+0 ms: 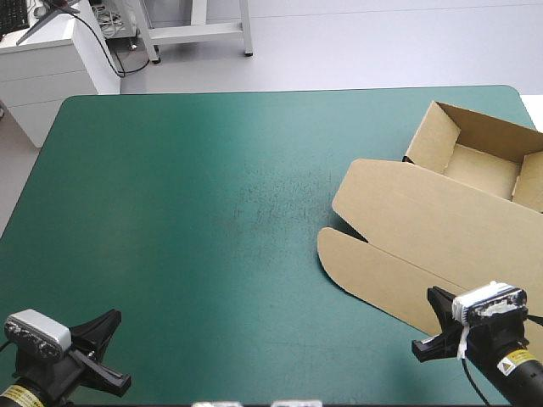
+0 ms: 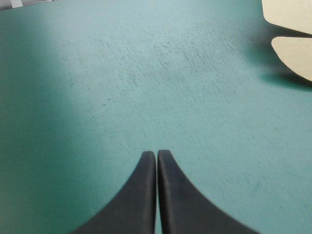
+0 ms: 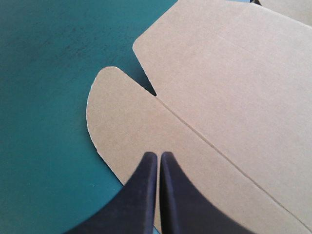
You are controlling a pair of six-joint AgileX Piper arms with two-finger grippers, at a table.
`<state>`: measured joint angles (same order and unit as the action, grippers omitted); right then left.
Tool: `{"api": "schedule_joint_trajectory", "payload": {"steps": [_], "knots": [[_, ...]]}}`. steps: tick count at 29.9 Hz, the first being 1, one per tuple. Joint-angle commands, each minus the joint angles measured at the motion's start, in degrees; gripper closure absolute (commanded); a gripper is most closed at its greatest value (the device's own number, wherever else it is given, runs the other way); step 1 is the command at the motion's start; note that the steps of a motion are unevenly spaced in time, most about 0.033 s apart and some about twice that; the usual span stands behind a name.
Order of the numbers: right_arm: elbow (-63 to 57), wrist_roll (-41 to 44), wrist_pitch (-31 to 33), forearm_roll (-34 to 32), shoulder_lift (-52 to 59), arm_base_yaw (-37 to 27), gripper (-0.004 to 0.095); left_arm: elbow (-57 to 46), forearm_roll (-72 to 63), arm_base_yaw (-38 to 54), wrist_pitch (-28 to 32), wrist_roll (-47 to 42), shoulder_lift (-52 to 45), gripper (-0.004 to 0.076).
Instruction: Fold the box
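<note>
The brown box [image 1: 424,220] lies at the table's right side as an open tray [image 1: 479,165] with raised walls, its lid spread flat toward the front. A rounded front flap [image 3: 126,126] ends the lid. My right gripper [image 1: 427,322] [image 3: 159,153] is shut, empty, and hovers over that flap just inside its front edge. My left gripper [image 1: 109,349] [image 2: 156,152] is shut at the front left corner over bare cover, far from the box. Two flap corners [image 2: 295,53] show far ahead of it.
The teal-green cover [image 1: 212,212] has faint scuff marks near its middle [image 2: 185,53]. The tray stands close to the table's far right corner [image 1: 517,93], and the box runs out of the high view on the right.
</note>
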<state>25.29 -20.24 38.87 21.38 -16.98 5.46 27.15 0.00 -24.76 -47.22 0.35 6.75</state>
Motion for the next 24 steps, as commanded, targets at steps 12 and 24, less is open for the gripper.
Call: {"api": "schedule_joint_trajectory", "payload": {"steps": [12, 24], "knots": [[-0.8, 3.2, -3.0, -1.2, 11.8, 0.2, 0.0908, -1.7, -0.3, -0.2, 5.4, -0.4, 0.8, 0.0732], [-0.8, 4.2, 0.1, -2.2, 11.9, 0.2, 0.0908, -1.7, -0.6, -0.2, 5.3, -0.4, 0.8, 0.0732]]}}
